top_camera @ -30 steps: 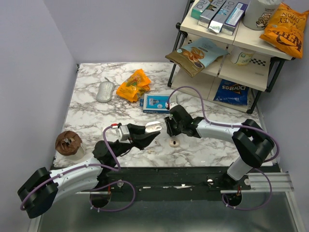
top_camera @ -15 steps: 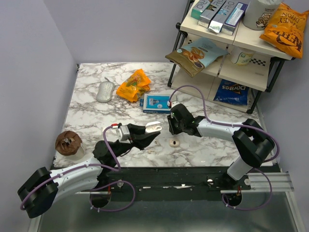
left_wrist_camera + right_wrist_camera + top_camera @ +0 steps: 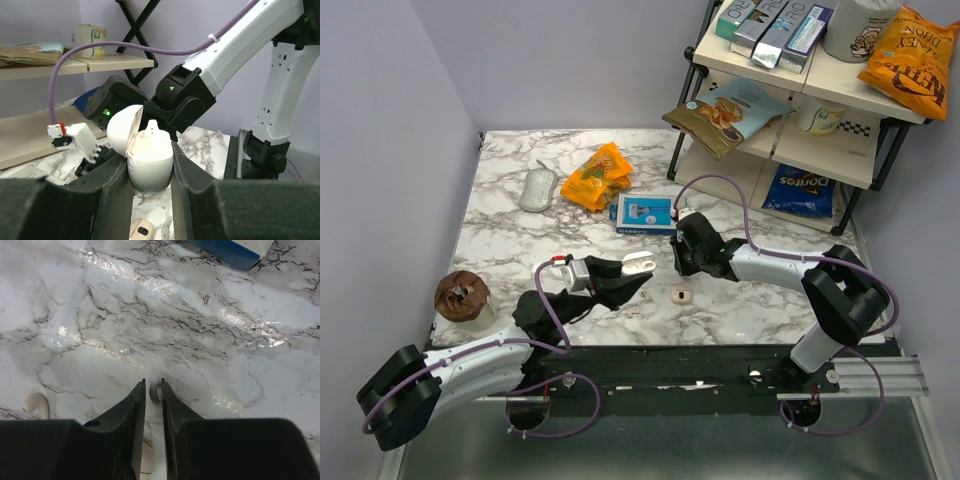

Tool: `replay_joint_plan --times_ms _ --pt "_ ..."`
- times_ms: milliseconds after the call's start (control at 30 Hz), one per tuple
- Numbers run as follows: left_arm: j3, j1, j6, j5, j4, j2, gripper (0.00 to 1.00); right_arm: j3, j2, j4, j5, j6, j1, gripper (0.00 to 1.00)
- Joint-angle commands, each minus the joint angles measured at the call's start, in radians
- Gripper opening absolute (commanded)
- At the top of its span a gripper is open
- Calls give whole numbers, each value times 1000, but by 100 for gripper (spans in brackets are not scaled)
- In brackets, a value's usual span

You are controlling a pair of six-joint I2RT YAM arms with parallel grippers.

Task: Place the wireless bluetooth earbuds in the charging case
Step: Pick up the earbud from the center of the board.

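Lying loose on the marble nearest me are two earbuds; either may skid away under a poor pinch. My left gripper clamps the charging case, lid open; beyond, the right gripper hovers nearly closed, apparently empty.

i work in a robot lab cell dressed up like a home pantry corner: bare lilac walls box in a marble-patterned table, and my left arm and right arm sit by a metal rail, with purple cables looping off them. a black-framed shelf rack holds a doritos bag, an orange chip bag and small cartons, while a computer mouse and an orange snack bag lie on the marble.
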Motion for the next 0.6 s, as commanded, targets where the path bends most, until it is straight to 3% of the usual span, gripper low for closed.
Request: replay_joint_plan --times_ms 0,433,567 --pt "1 -4 9 -13 27 4 0 -1 18 -6 29 10 -7 24" --pt "6 -6 10 -15 17 0 0 10 28 -32 52 24 -21 1" --pt "9 -6 10 -15 11 -3 0 8 6 -40 46 38 -24 1"
